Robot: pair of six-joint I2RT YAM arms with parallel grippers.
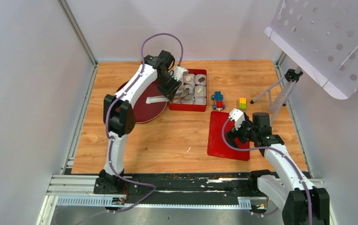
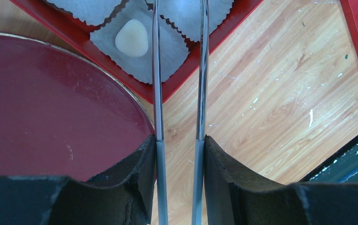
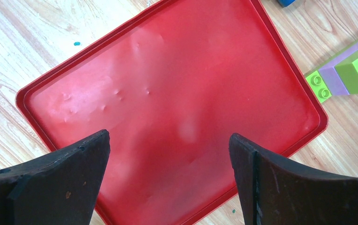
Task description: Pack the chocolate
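Note:
A red box [image 1: 205, 107] holds white paper cups [image 1: 200, 99] with small chocolate lumps, some tan [image 1: 190, 77], some dark [image 1: 200, 80]. The left wrist view shows one pale chocolate [image 2: 131, 38] lying in a cup [image 2: 167, 56] at the box's corner. My left gripper [image 1: 173, 91] [image 2: 179, 140] is shut on metal tongs [image 2: 156, 93]. Their two blades reach over the box edge [image 2: 224, 35], and their tips are over the cups. My right gripper [image 1: 234, 130] [image 3: 168, 140] is open and empty, above the flat red lid [image 1: 221, 145] [image 3: 177, 84].
A dark red round plate [image 1: 142, 110] [image 2: 50, 108] lies left of the box. Toy blocks [image 1: 218, 100] [image 1: 242, 103] [image 3: 350, 70] lie between the box and a tripod [image 1: 280, 89]. A white perforated panel [image 1: 329, 37] hangs at the upper right. Walls stand on both sides.

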